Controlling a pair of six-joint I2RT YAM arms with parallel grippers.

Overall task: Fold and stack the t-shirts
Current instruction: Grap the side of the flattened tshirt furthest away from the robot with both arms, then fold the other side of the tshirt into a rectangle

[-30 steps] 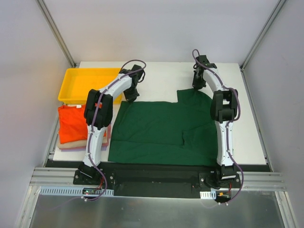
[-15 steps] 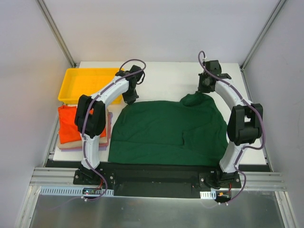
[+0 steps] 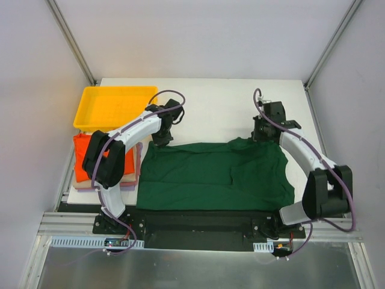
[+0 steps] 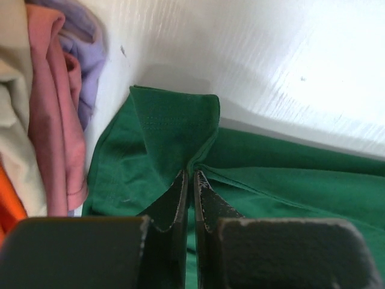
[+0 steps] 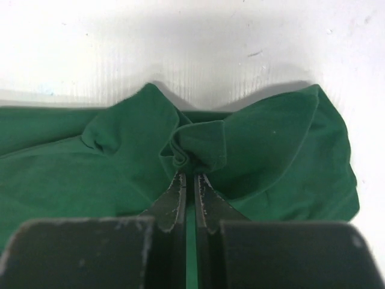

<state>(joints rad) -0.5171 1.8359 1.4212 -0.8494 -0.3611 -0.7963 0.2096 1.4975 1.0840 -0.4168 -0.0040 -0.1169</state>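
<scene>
Two pinches: left tool (image 4: 190, 174), right tool (image 5: 189, 177) clamp soft green t-shirt (image 3: 210, 174) (bunched, wrinkled).

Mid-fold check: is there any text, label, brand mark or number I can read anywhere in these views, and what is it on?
No readable text in any view.
The green t-shirt, folded stack, yellow tray and table show no print.
Any marking on the arm bases is too small to read.
</scene>
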